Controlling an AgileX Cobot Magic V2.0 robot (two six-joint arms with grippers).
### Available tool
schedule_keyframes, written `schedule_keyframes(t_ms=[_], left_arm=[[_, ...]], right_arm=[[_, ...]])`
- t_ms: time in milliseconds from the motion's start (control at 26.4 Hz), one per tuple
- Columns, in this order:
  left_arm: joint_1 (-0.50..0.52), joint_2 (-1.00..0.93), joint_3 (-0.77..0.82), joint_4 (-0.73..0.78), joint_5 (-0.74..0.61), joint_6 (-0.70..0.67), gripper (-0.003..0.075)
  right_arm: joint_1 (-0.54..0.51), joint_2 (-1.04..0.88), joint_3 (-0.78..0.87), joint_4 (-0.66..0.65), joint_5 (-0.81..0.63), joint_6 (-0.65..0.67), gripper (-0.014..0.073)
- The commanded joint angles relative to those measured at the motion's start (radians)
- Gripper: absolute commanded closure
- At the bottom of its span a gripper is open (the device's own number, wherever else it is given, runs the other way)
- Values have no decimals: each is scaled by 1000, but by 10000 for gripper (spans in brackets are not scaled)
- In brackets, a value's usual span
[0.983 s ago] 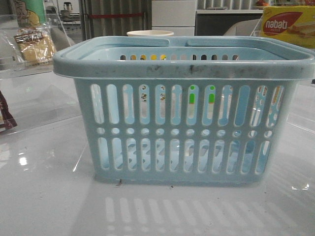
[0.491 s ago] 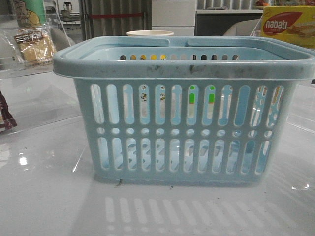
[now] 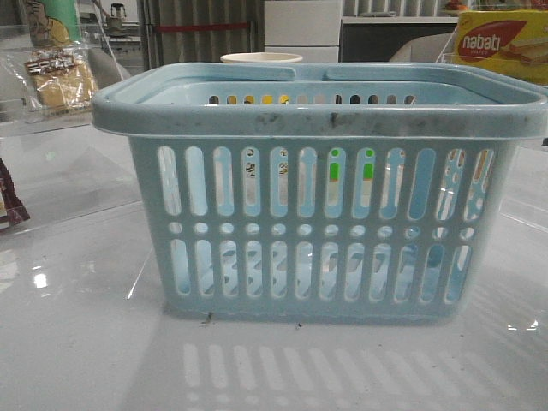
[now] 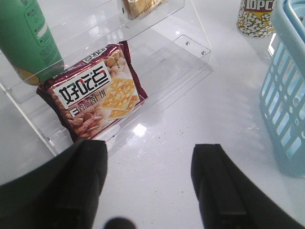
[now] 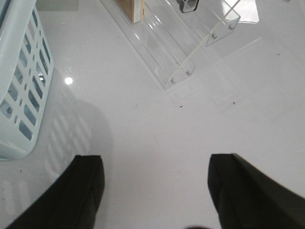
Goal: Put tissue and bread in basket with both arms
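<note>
Your left claw [image 4: 148, 183] and right claw [image 5: 156, 191] both hang wide apart and empty over the white tabletop [image 3: 86, 342]. The basket [image 3: 317, 197] stands closest to you, mid-tabletop. Far left behind it, the bread [image 3: 58, 79] sits on a clear shelf [image 3: 34, 120]. You cannot make out the tissue.
</note>
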Motion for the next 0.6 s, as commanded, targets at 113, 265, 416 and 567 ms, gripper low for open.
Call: schedule_keyframes(t_ms=[113, 265, 416, 567], left_arm=[[3, 5, -27, -4, -69, -7, 249], [3, 5, -27, -4, -69, -7, 258], [3, 5, -27, -4, -69, -7, 281], [3, 5, -27, -4, -69, -7, 309]], right_arm=[[-55, 136, -123, -24, -91, 35, 9], [-111, 301, -261, -19, -56, 35, 11], [-134, 470, -428, -19, -3, 33, 13], [-137, 668, -619, -18, 69, 11, 13]])
